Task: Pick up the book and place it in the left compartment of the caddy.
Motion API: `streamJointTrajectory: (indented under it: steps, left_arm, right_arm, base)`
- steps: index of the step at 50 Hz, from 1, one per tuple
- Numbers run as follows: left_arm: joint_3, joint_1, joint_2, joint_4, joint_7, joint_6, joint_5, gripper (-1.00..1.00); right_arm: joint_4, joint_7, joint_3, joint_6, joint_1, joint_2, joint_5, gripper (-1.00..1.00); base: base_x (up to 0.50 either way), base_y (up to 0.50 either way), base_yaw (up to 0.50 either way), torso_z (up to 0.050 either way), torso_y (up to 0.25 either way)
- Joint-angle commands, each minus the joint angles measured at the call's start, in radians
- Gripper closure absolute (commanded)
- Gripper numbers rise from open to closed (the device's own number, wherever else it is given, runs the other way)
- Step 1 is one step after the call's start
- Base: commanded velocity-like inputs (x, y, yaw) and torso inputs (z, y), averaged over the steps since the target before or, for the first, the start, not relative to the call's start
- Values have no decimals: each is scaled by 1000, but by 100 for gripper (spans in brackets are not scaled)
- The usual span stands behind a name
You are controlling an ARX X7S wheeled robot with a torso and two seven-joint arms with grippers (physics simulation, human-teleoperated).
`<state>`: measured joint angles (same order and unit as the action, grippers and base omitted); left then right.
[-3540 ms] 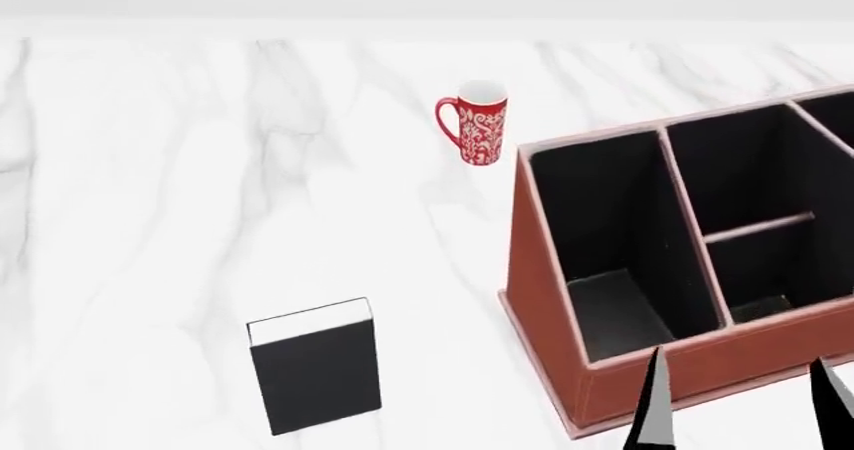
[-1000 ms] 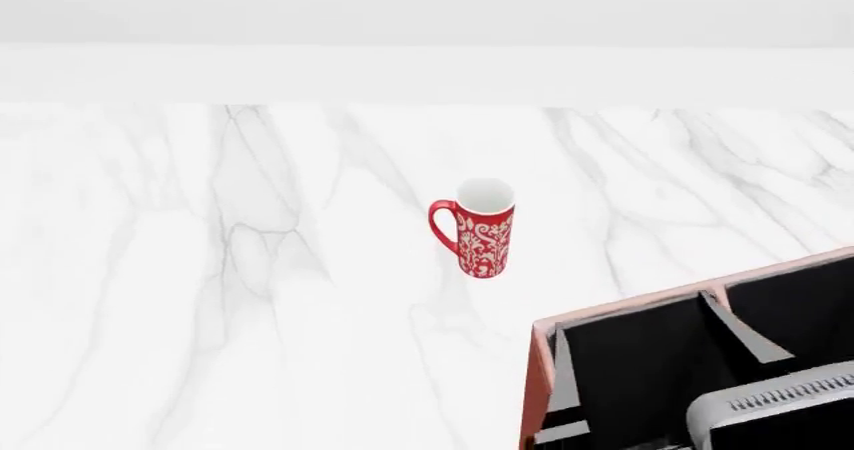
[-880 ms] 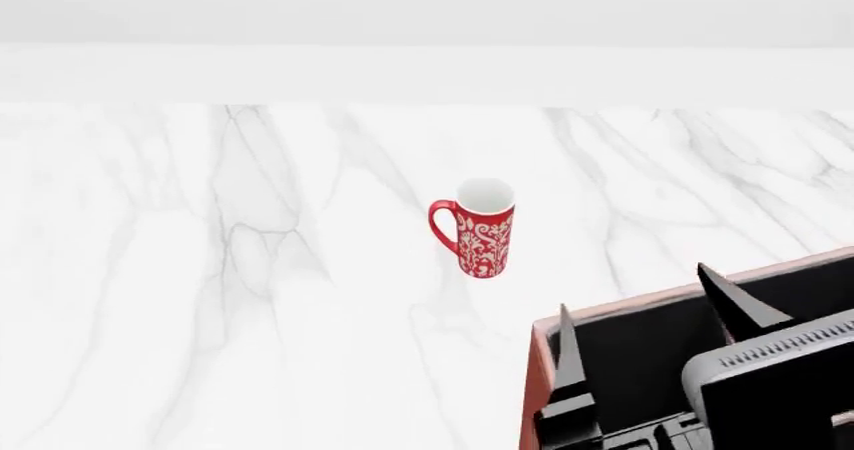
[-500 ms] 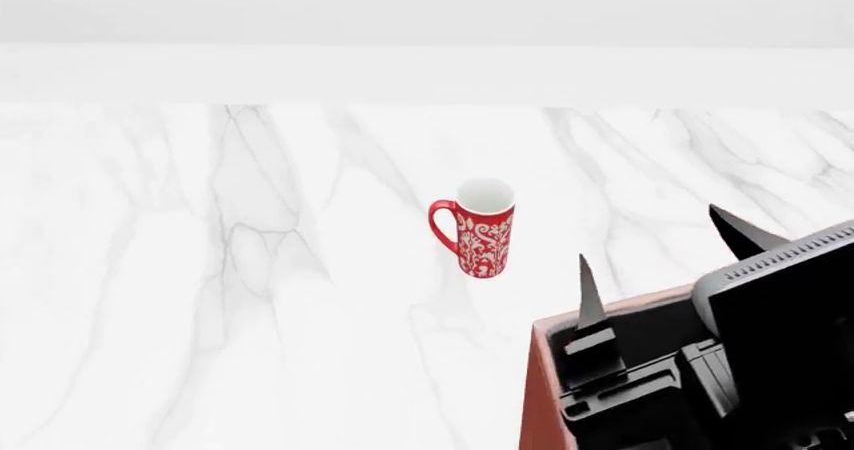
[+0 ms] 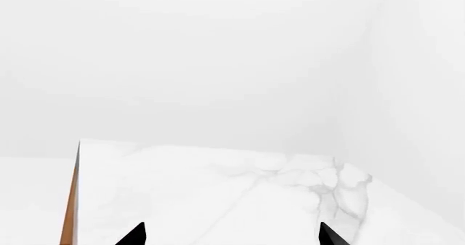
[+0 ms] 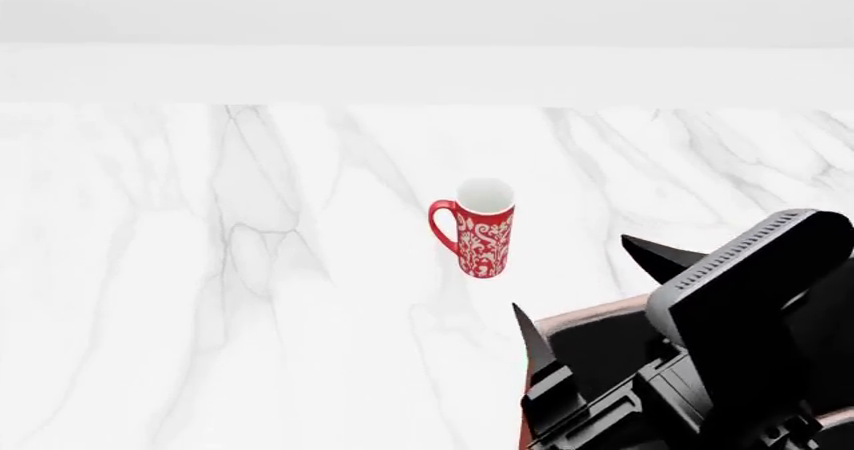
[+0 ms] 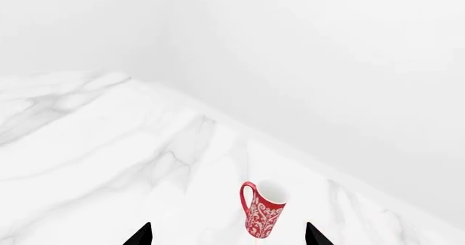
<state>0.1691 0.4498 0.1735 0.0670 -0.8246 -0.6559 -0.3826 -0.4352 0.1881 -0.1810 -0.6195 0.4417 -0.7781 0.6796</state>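
The book is out of view. A stretch of the caddy's pale pinkish rim [image 6: 597,313] and part of its black inside show at the lower right of the head view. My right arm covers part of the caddy's black inside, so the left compartment is partly hidden. My right gripper [image 6: 574,278] hangs over that rim, open, with nothing between its black fingers. In the right wrist view the same gripper [image 7: 228,235] points at the red patterned mug. My left gripper [image 5: 231,235] shows only in the left wrist view, open and empty over bare marble.
The red patterned mug [image 6: 481,226] stands upright in the middle of the white marble table [image 6: 240,300], left of and beyond the caddy, also seen as the mug [image 7: 263,212]. A white wall runs behind the table. An orange-brown table edge [image 5: 71,201] shows in the left wrist view.
The head view has tilted up since the earliest frame, so the book left view. Over the last second my right gripper swung left above the caddy.
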Motion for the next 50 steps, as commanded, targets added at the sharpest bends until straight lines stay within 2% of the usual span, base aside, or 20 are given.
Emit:
streamJointTrajectory:
  steps: [1, 6, 24, 50]
  left_arm:
    - [-40, 3, 12, -17, 48, -28, 35, -100]
    - [-40, 5, 12, -18, 47, -32, 31, -100]
    - [-43, 6, 16, -17, 40, -33, 30, -100]
    - [-48, 9, 19, -19, 34, -37, 30, -100]
  right_arm:
    - [11, 67, -9, -13, 17, 4, 37, -100]
    - [5, 122, -60, -71, 58, -11, 66, -100]
    - [24, 177, -137, -88, 112, -1, 37, -100]
    - [-106, 234, -183, -139, 54, -75, 99, -100]
  base:
    - [0, 0, 0, 0, 0]
    - [0, 0, 0, 0, 0]
    - [0, 0, 0, 0, 0]
    - [0, 0, 0, 0, 0]
